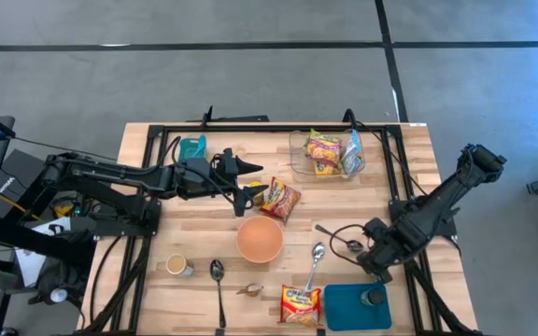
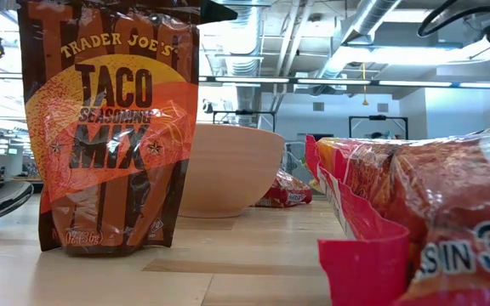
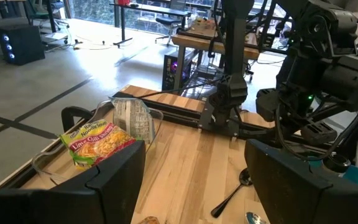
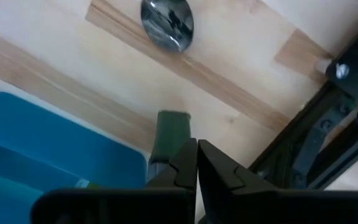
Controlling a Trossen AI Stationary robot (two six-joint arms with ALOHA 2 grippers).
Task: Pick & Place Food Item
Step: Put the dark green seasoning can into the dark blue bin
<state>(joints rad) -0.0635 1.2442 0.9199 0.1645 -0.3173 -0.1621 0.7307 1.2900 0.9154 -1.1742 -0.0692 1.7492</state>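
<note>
Left hand (image 1: pixel 253 182) hangs with fingers spread wide, high over the table near the noodle packet (image 1: pixel 281 199) lying on the tabletop (image 1: pixel 204 233) above the bowl (image 1: pixel 260 239). Right hand (image 1: pixel 378 269) is pinched closed by the blue tray (image 1: pixel 344 308).

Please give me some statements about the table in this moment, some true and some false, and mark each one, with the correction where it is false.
1. The left gripper is open, high over the table near a noodle packet. True.
2. The tan round bowl holds a noodle packet. False: in the high view it is empty.
3. The clear plastic container holds food packets. True.
4. The right gripper is wide open. False: its fingers are shut together, near the blue rectangular tray.
5. The silver metal spoon lies inside the blue tray. False: it lies on the wooden table beside the bowl.
</note>
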